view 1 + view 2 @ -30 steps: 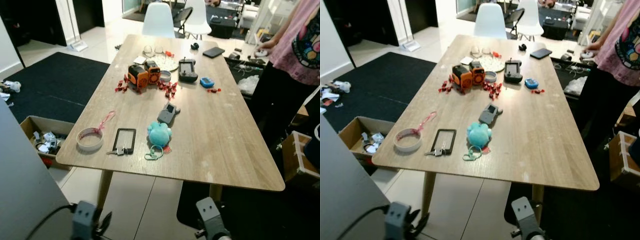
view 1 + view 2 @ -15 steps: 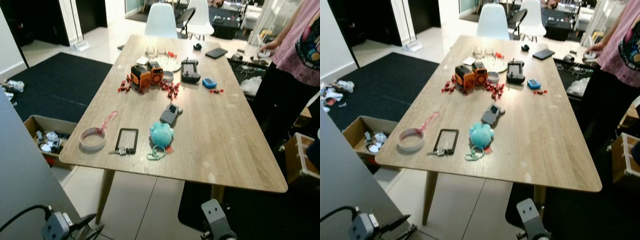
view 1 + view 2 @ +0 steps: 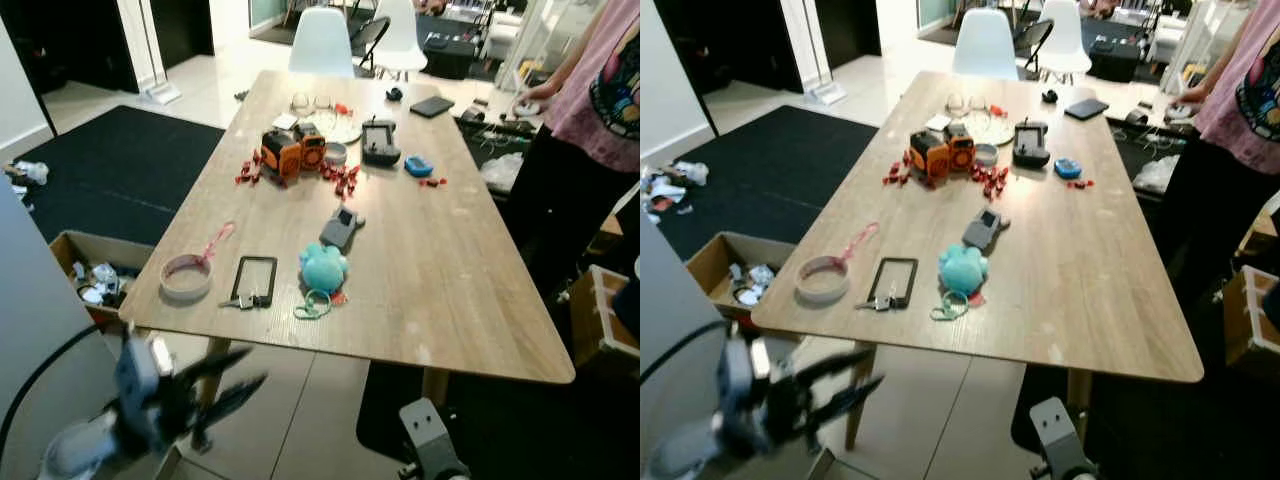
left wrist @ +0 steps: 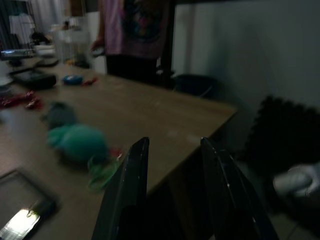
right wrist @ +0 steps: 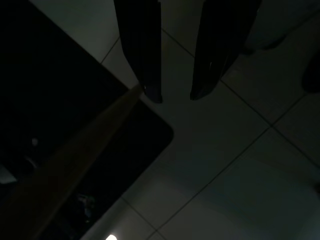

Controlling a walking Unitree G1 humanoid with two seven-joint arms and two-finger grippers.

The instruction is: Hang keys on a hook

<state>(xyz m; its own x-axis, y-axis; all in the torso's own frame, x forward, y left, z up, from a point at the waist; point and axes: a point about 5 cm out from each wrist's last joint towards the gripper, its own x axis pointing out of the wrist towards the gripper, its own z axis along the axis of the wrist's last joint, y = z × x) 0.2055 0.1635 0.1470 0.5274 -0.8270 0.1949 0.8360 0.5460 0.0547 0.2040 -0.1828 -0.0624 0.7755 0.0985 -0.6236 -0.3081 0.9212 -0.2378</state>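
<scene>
The left gripper [image 3: 243,369] is raised at the robot's lower left, motion-blurred, its 2 black fingers [image 4: 131,180] spread apart and pointing to the right. The right gripper [image 5: 175,95] hangs low, pointing downward, its 2 fingers parted with nothing between them.

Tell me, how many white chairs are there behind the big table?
2: one white chair at the table's far end, another white chair just behind it, toward the right. More may be hidden.
</scene>
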